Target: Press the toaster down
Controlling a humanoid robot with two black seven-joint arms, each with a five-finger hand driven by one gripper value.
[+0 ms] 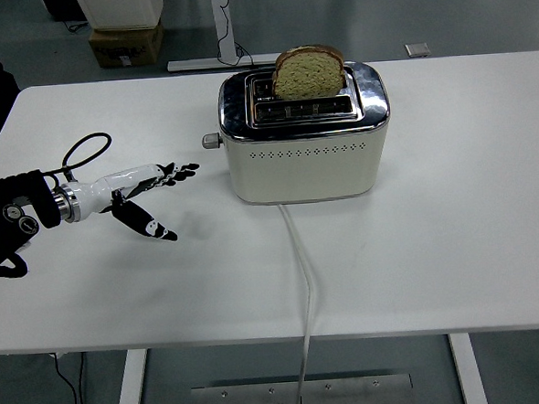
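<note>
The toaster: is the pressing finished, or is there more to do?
It looks undone. The bread stands high out of the toaster and the lever sits near the top. Nothing is in hand: the left hand is open, clear of the lever. The lever is no longer pressed down.

Left hand (145,189) extended over table, fingers spread.

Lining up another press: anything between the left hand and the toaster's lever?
Nothing. In the head view only bare white table separates the left hand from the lever on the toaster.
</note>
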